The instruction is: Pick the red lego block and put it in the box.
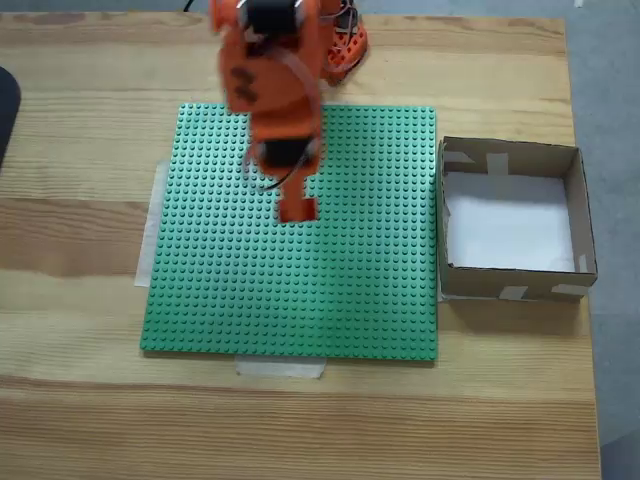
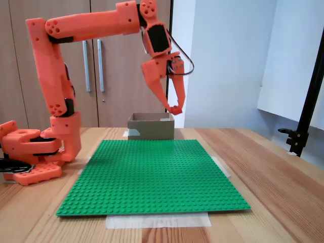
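Step in hand, by my judgement: carrying the small red rectangular plastic lego block (image 1: pixel 298 210) to the square open-topped brown cardboard box (image 1: pixel 512 282) with the white paper bottom.

Position: my jaws (image 2: pixel 175 109) hang raised above the large green studded plastic baseplate (image 2: pixel 152 177), well clear of its surface. In the top-down fixed view they sit over the upper middle of the baseplate, and the box stands off the baseplate's right edge on the pale wooden tabletop (image 1: pixel 80 420), well apart from me. In the side-on fixed view the box (image 2: pixel 151 127) lies behind the baseplate, past my jaws.

Jaws: nearly closed, the tips pinching a small red piece, which I take to be the block (image 2: pixel 175 109). It is close in colour to my own orange parts, and the arm is blurred in the top-down view, so I cannot confirm how squarely it is seated.

Advice for the step: hold the pinch firm, keep this height through the swing so the block clears the low cardboard wall, centre over the white bottom, and only then spread the jaws. Risk: a release near the wall may bounce the block out.
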